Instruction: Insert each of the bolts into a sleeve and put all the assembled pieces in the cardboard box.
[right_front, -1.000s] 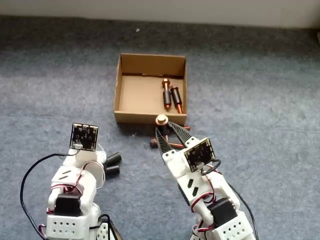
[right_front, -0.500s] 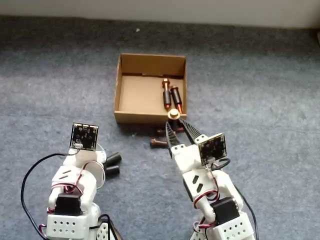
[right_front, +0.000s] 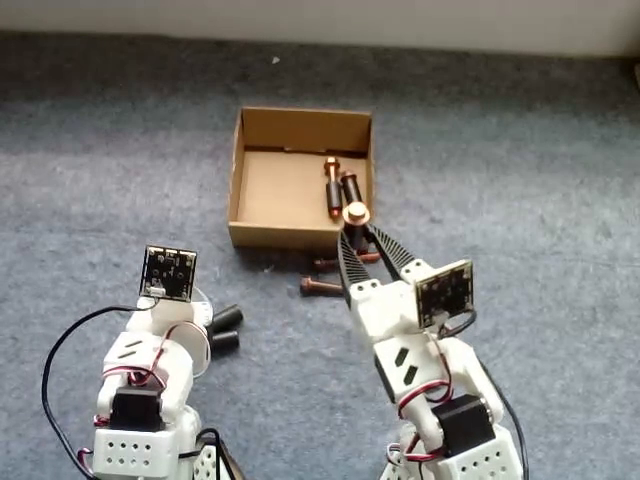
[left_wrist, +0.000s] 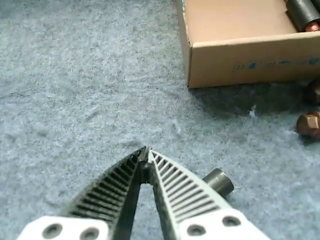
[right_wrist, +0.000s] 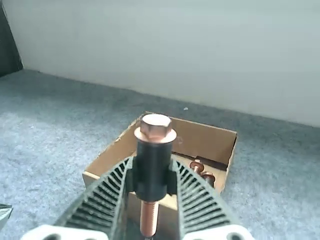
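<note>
Sleeved bolt (right_wrist: 151, 167), perhaps over cardboard box (right_front: 280, 236)

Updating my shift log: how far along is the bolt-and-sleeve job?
Done: two assembled pieces lie in the cardboard box. In hand: the right gripper holds a third bolt-in-sleeve by the box. Left: two loose bolts and two sleeves on the carpet.

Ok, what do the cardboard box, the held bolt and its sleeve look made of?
The cardboard box: matte brown card, folded walls. The bolt: copper-coloured metal with a slight sheen, possibly plated. The sleeve: matte black, plastic or rubber; cannot tell which.
</note>
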